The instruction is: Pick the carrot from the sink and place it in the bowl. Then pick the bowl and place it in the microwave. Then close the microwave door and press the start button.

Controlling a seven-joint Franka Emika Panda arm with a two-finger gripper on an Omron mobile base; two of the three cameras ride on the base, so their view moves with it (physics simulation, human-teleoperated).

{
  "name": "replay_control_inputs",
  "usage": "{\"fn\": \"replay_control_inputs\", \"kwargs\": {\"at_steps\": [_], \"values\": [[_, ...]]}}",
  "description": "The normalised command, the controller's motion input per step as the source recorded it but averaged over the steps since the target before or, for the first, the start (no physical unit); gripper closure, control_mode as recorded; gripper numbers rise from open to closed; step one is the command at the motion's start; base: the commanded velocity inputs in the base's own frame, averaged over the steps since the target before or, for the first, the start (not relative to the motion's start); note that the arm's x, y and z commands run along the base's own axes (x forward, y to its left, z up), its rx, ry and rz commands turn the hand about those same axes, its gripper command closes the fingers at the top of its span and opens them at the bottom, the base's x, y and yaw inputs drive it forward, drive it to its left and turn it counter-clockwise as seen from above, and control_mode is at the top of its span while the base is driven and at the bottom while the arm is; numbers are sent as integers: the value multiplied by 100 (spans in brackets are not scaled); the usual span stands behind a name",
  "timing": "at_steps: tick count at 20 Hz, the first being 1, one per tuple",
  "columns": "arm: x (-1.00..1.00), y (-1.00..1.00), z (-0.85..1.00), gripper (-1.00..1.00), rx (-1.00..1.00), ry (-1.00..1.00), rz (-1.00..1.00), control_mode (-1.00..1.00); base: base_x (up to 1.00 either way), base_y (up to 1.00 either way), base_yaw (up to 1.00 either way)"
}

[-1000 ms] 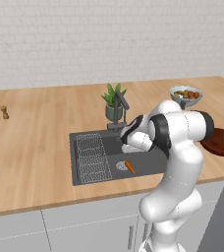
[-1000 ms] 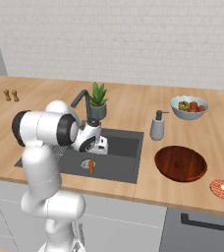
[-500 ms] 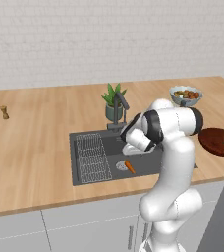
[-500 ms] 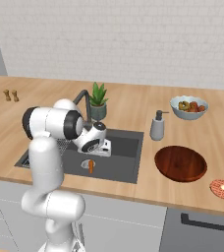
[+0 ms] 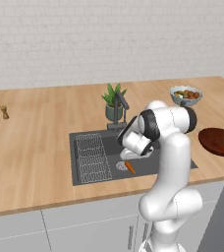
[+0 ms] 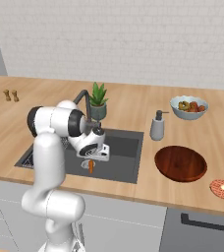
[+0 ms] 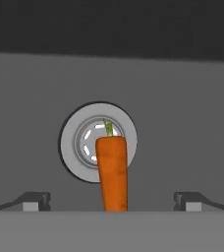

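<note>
The arm has dropped lower into the sink [image 5: 89, 172] since a moment ago.
Its gripper [image 7: 111, 202] hangs spread wide and empty just above the carrot [image 7: 112, 173], which lies on the sink floor, its leafy end over the drain [image 7: 82, 142].

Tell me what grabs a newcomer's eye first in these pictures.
The orange carrot lies on the dark sink floor, its top over the round silver drain, with the open gripper straddling it. On the counter to the right sits the glossy reddish-brown bowl.
</note>
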Motion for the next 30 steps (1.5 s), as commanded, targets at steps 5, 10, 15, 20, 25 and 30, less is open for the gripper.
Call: {"fn": "replay_control_inputs", "kwargs": {"at_steps": [5, 10, 15, 20, 25, 30], "values": [[6, 1, -27, -100, 0, 0, 0, -100, 0, 0, 0], [8, 16, -25, -100, 0, 0, 0, -100, 0, 0, 0], [10, 2, -24, -100, 0, 0, 0, -100, 0, 0, 0], [8, 0, -22, -100, 0, 0, 0, -100, 0, 0, 0], [8, 1, -25, 100, 0, 0, 0, -100, 0, 0, 0], [0, 0, -16, 100, 0, 0, 0, -100, 0, 0, 0]]}}
